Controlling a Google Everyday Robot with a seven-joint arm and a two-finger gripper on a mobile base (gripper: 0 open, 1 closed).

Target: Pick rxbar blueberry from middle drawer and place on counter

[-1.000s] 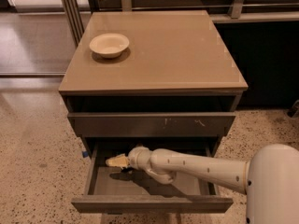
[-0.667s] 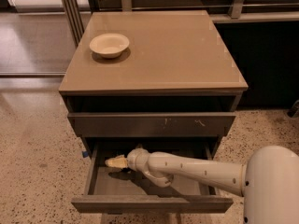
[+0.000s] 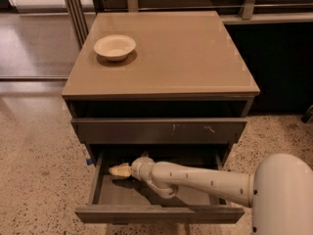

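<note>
A shallow cream bowl [image 3: 115,46] stands upright on the bench [image 3: 195,58], near its back left corner. Under the bench top is a dark open gap [image 3: 156,109]. Below that is a grey drawer front [image 3: 159,130] with small white scratches right of centre. A scrap of blue tape [image 3: 89,161] shows at the cabinet's left side. The floor [image 3: 34,155] is speckled terrazzo. Metal posts [image 3: 73,9] rise behind on the left, and a dark panel [image 3: 279,67] stands to the right. The end effector [image 3: 117,170] is low, left of centre.
</note>
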